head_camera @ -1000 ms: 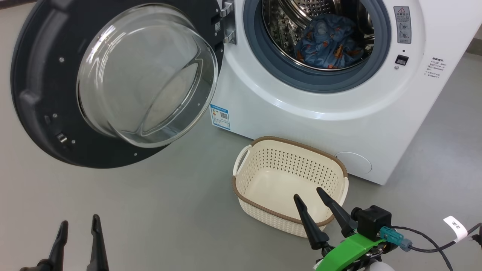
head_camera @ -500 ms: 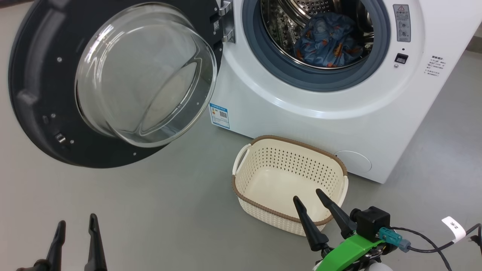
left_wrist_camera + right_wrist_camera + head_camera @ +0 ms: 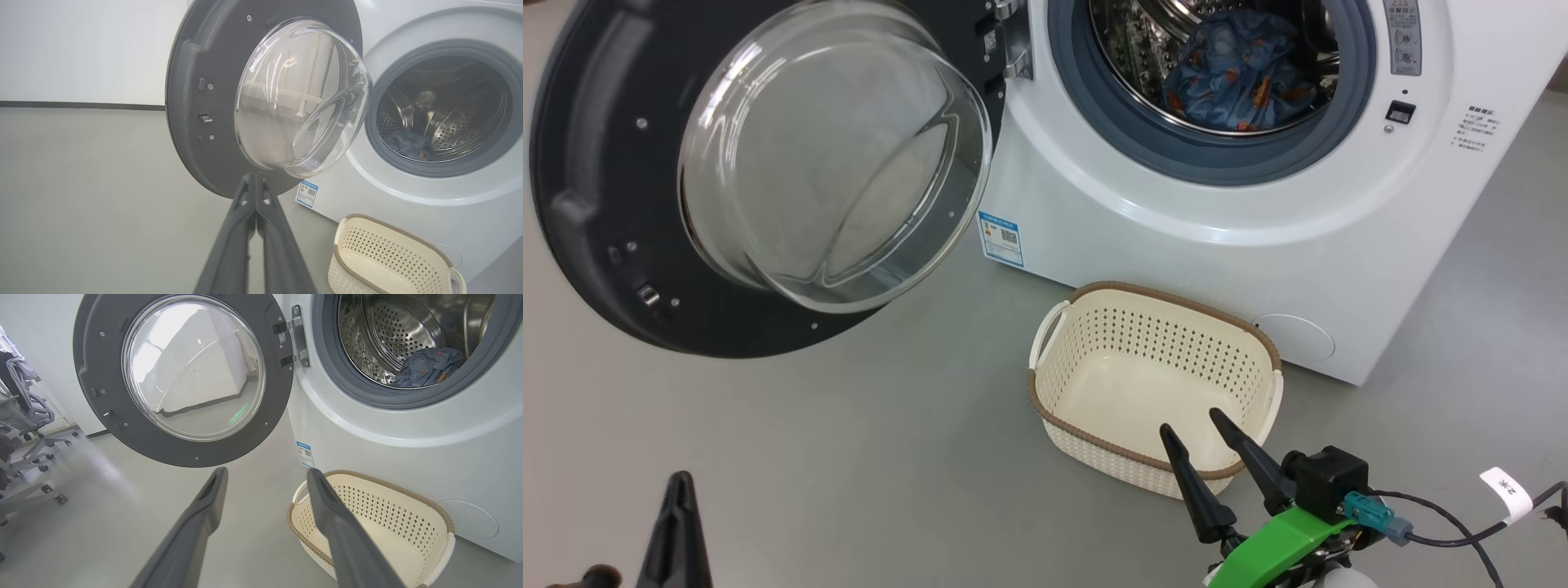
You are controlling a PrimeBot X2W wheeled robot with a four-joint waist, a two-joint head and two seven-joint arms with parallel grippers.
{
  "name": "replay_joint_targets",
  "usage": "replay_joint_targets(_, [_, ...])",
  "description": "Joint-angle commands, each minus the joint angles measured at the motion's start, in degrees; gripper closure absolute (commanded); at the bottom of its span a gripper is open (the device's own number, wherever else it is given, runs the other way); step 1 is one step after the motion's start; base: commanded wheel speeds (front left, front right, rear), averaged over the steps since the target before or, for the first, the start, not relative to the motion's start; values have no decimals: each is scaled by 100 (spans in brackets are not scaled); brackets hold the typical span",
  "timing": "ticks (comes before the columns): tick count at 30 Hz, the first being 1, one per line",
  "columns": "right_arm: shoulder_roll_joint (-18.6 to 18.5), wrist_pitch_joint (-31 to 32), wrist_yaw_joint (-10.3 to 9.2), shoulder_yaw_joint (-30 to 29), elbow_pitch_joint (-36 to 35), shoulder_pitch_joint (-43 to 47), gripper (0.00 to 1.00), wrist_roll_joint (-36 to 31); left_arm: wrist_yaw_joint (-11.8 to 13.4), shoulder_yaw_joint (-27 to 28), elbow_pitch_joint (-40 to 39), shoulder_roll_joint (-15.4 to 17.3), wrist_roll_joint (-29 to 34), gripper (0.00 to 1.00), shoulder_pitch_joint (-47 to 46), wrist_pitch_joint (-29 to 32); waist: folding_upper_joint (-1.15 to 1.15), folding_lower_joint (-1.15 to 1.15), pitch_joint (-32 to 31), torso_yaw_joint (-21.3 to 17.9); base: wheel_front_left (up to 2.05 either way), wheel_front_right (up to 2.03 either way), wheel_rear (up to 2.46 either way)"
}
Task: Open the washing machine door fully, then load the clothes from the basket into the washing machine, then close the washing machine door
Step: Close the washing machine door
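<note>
With the clothes (image 3: 1237, 69) lying in the washing machine (image 3: 1176, 237) and the basket (image 3: 1176, 296) sitting empty, the left hand (image 3: 680, 498), pinched shut on nothing, is moving free, clear of the wide-open washing machine door (image 3: 833, 155), right hand (image 3: 1190, 420) splayed.

Bright, even indoor light leaves only faint, soft shadows on the floor (image 3: 849, 457). White glare streaks the glass of the washing machine door (image 3: 184, 371), plus a green glint; the drum (image 3: 445, 114) sits dimmer. Wrist views bulge at their edges; focus is sharp.

Dark tapered fingers (image 3: 1188, 482), green bracket (image 3: 1276, 545), teal connector (image 3: 1372, 513), white cable tag (image 3: 1508, 491)
</note>
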Motion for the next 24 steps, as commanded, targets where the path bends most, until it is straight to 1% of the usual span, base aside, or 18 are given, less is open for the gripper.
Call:
replay_joint_targets(1, [34, -28, 9, 114, -129, -224, 0, -93, 6, 262, -183, 60, -118, 100, -153, -36, 0, 0, 56, 5, 0, 0, 0])
replay_joint_targets(6, [34, -28, 9, -5, -121, -221, 0, -301, -17, 574, -352, 60, -225, 100, -284, -36, 0, 0, 232, 10, 0, 0, 0])
replay_joint_targets(11, [34, -28, 9, -131, -138, -219, 0, -575, -147, 1122, -469, 66, -503, 100, -572, -36, 0, 0, 532, 14, 0, 0, 0])
replay_joint_targets(13, [29, -15, 9, -183, -166, -225, 0, -698, -209, 1357, -472, 129, -564, 100, -757, -36, 0, 0, 696, 16, 0, 0, 0])
replay_joint_targets(14, [29, -15, 9, -183, -166, -225, 0, -698, -209, 1357, -472, 129, -564, 100, -757, -36, 0, 0, 696, 16, 0, 0, 0])
replay_joint_targets(18, [-55, 109, 9, -348, -320, -214, 0, -923, -266, 1788, -328, 415, -843, 100, -1259, -36, 0, 0, 1032, 27, 0, 0, 0])
replay_joint_targets(20, [-96, 181, 9, -450, -448, -196, 0, -1021, -277, 1945, -149, 669, -979, 100, -1569, -36, 0, 0, 1194, 32, 0, 0, 0])
replay_joint_targets(24, [-149, 319, 9, -614, -736, -138, 0, -1169, -282, 2000, 199, 1248, -1324, 100, -2191, -36, 0, 0, 1462, 48, 0, 0, 0])
